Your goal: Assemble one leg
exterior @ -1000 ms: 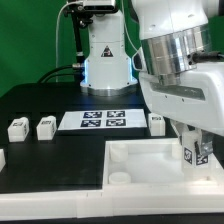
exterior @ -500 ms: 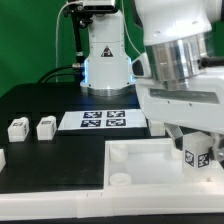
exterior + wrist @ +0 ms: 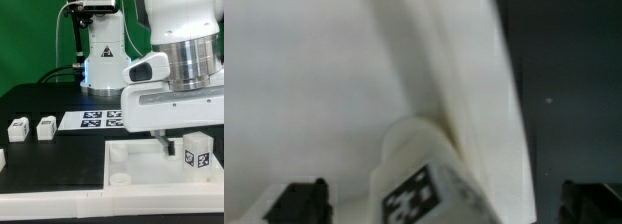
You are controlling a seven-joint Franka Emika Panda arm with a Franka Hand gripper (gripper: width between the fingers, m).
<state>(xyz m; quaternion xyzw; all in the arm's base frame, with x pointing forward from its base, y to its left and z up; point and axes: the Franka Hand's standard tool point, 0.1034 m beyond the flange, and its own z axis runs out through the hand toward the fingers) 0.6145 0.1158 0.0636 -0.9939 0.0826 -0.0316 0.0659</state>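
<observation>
Exterior view: a black worktop [image 3: 40, 165] is seen before a green backdrop. The marker board [image 3: 98, 120] lies flat toward the back, partly covered by the arm's white housing. Two small white blocks [image 3: 18, 128] [image 3: 46, 127] stand side by side near the exterior view's left, well apart from the rest. A further white piece [image 3: 2, 158] is cut off at that same edge. A large white panel [image 3: 135, 165] with raised rim and a round corner socket occupies the front of the worktop.

The arm's body fills the exterior view's upper right and hides much of the panel's far side.

The leg [image 3: 197, 153] is seen at the exterior view's right, over the panel's near right corner, just below the arm housing. Its tagged face is turned toward the camera; the long axis appears roughly upright, slightly tilted. Contact with the panel cannot be told.

Wrist view: the leg [image 3: 423, 185] sits midway between the two dark fingertips [image 3: 299, 200], with clear gaps on both sides. The end effector [image 3: 446, 203] is spread wide and grips nothing. The panel's rim [image 3: 455, 70] runs beside the leg.
</observation>
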